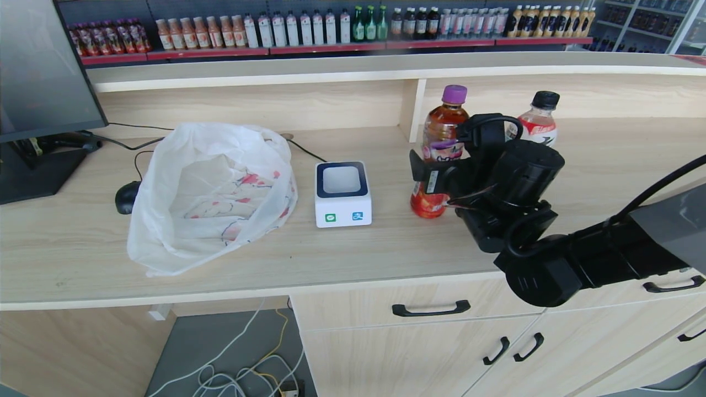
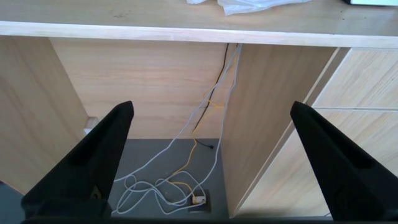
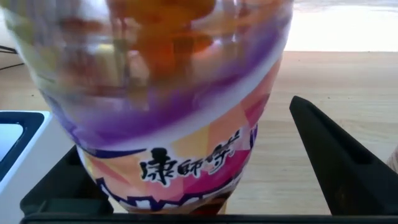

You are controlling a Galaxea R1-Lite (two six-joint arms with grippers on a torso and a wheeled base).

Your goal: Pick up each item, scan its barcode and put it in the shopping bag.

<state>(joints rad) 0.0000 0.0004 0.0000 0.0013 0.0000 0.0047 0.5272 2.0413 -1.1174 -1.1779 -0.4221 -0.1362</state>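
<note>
Now our right pincer (image 3: 199, 177) straddles the purple-capped plastic bottle of amber tea (image 1: 444, 124), which stands on the pale wooden bench (image 1: 386, 245) beside the white box scanner (image 1: 342, 194); we see a gap at one finger (image 3: 339, 171). The white plastic shopping bag (image 1: 212, 193) slumps open-mouthed past the scanner, and our left pincer (image 2: 211, 165) gapes wide below the bench.
</note>
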